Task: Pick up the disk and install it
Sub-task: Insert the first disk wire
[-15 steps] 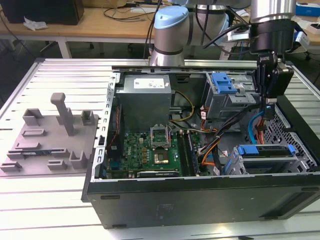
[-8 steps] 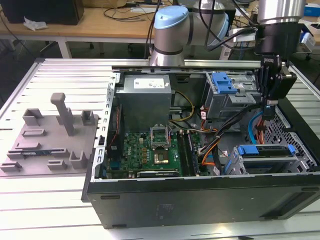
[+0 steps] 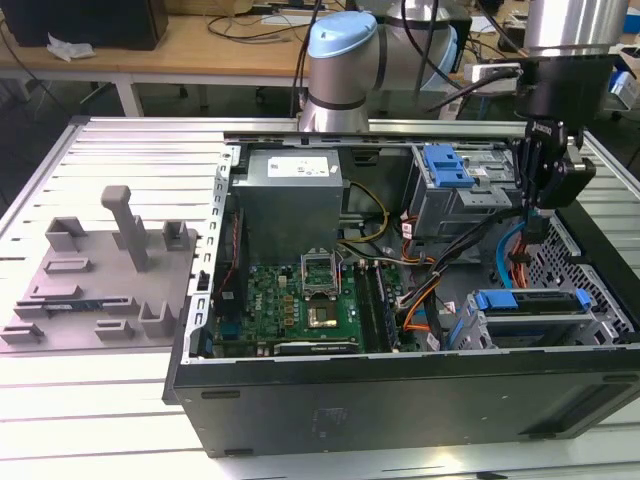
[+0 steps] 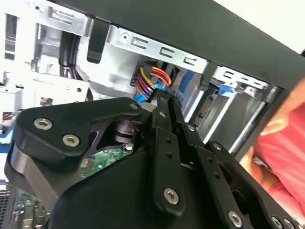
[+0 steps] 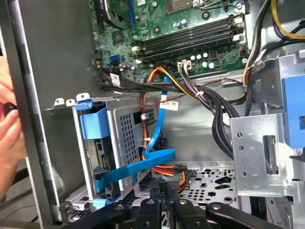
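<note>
Pincer [image 5: 165, 183], closed on what seems a cable connector, hovers inside the open computer case [image 3: 400, 400] near the caged disk [image 5: 94, 125]. Grasping step, I judge; the fingers stopped short of shutting fully.

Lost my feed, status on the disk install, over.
Hand closed on what seems a cable connector, inside the case near the cage. Disk sits in that cage, cables alongside. Person's hand outside the case wall.

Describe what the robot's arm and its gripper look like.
The arm is made of round silver-grey segments, with a light-blue cap on its joint. Black cables loop along it. The gripper is matte black, built of flat angular linkage plates held by silver screws, and it narrows towards its tip.
</note>
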`<action>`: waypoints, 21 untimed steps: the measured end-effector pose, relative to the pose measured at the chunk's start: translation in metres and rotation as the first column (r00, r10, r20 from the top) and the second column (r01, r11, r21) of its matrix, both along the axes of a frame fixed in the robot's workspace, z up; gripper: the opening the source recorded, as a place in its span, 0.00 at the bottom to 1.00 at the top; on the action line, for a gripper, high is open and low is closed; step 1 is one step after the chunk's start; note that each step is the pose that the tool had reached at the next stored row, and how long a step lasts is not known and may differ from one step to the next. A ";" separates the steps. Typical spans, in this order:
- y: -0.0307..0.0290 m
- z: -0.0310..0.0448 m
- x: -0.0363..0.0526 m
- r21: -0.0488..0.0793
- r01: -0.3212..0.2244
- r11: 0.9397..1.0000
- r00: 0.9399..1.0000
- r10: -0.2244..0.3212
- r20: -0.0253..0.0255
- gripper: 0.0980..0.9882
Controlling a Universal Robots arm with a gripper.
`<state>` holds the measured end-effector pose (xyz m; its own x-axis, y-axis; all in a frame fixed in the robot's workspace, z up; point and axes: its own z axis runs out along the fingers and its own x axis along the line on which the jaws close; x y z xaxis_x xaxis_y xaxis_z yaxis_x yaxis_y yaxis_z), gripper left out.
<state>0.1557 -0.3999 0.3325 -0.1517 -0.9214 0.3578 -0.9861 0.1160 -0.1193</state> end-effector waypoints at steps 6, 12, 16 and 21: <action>-0.0169 0.0093 -0.0002 0.033 0.000 0.999 1.000 0.000 0.000 0.08; -0.0426 0.0174 -0.0042 0.052 0.000 0.999 1.000 0.000 0.000 0.08; -0.0548 0.0174 -0.0060 0.064 0.000 0.998 1.000 0.000 -0.002 0.08; -0.0715 0.0183 -0.0061 0.214 0.000 0.977 1.000 0.000 -0.003 0.08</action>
